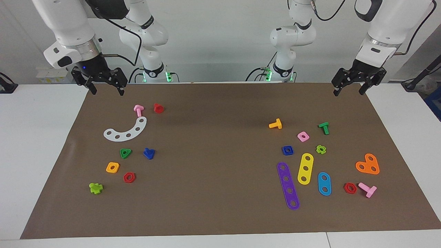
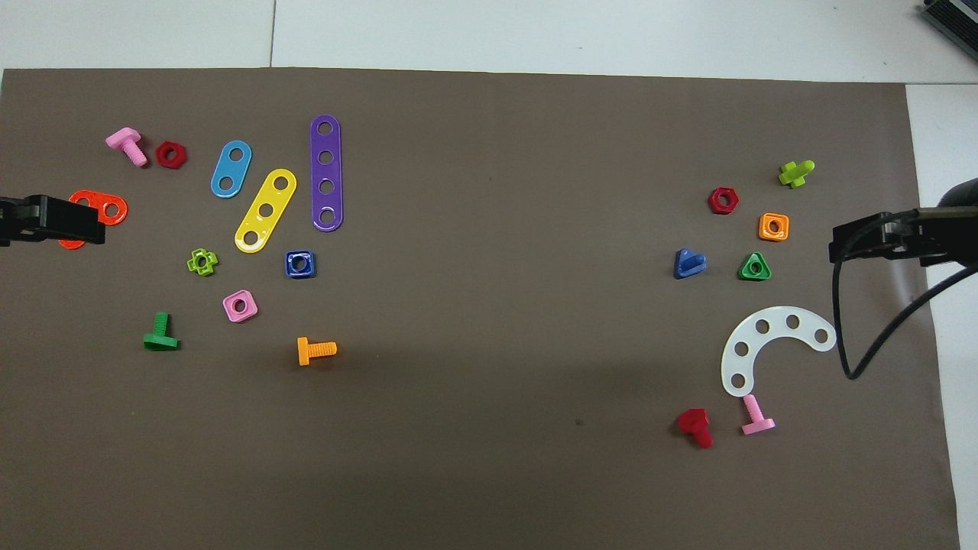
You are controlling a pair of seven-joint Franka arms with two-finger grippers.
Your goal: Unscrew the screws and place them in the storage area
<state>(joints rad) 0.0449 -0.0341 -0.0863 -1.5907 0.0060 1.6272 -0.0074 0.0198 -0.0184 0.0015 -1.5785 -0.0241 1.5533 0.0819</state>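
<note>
A blue screw (image 1: 149, 153) (image 2: 690, 262) lies loose on the brown paper mat (image 1: 213, 144) (image 2: 497, 229), toward the right arm's end, beside a green triangular nut (image 1: 125, 153). The storage area has no outline on the mat; small coloured parts are scattered at both ends. My right gripper (image 1: 107, 93) (image 2: 863, 238) hangs open over the mat's edge nearest the robots, well short of the blue screw, holding nothing. At the other corner of that edge my left gripper (image 1: 348, 93) (image 2: 46, 221) hangs open and empty, and that arm waits.
Around the blue screw lie a white curved strip (image 1: 125, 130), pink and red bolts, an orange nut, a red nut and a lime bolt. At the left arm's end lie purple (image 1: 288, 185), yellow and blue strips, an orange heart plate, a blue square nut (image 1: 287, 150), other nuts and bolts.
</note>
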